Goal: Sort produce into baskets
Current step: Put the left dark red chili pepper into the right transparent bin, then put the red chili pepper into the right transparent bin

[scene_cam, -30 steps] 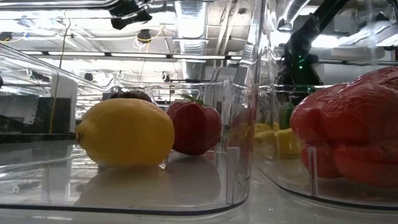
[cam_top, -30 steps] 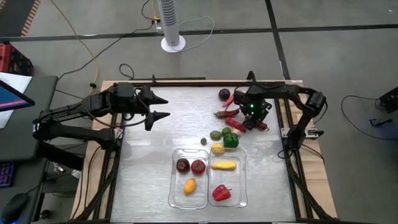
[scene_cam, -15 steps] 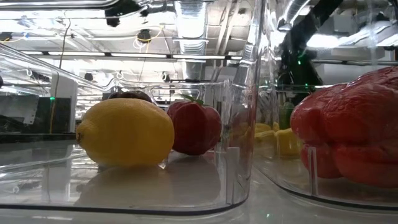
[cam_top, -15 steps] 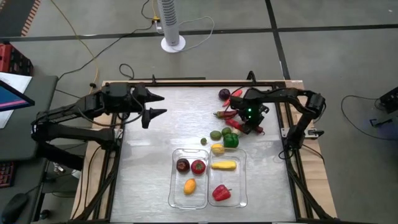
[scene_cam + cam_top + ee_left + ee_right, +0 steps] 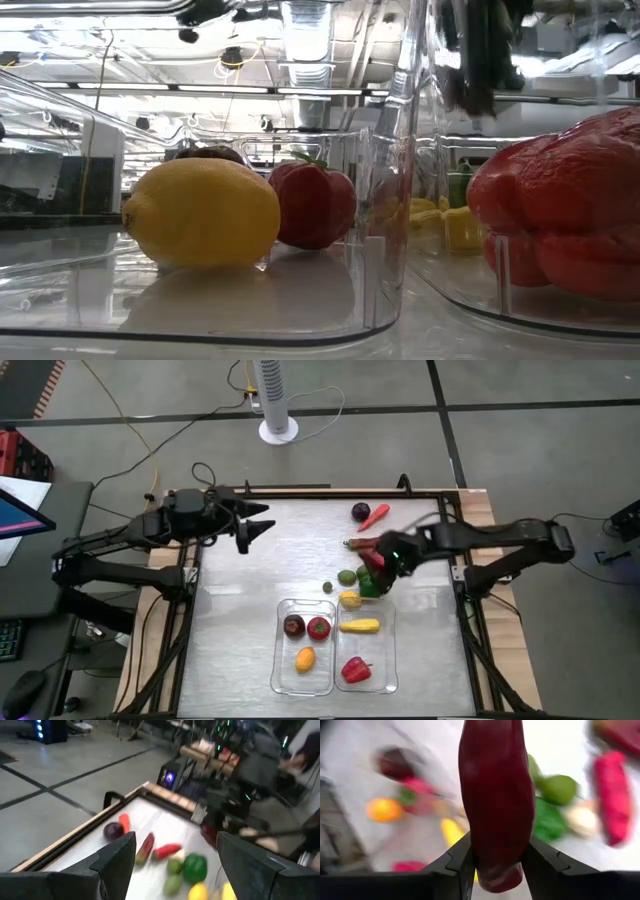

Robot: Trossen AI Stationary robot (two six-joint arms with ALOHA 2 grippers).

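carrying a dark red chilli (image 5: 495,800) clamped between its fingers, the right gripper (image 5: 385,560) has swung from the pile toward the baskets (image 5: 335,645).

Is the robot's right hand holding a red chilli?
Yes, in the right wrist view the right gripper has its jaws shut on a long dark red chilli, above the blurred table.

Dark red chilli (image 5: 495,805), yellow lemon (image 5: 201,213)

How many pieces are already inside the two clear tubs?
5. Left tub: dark fruit, red fruit, orange-yellow fruit. Right tub: yellow piece, red pepper.
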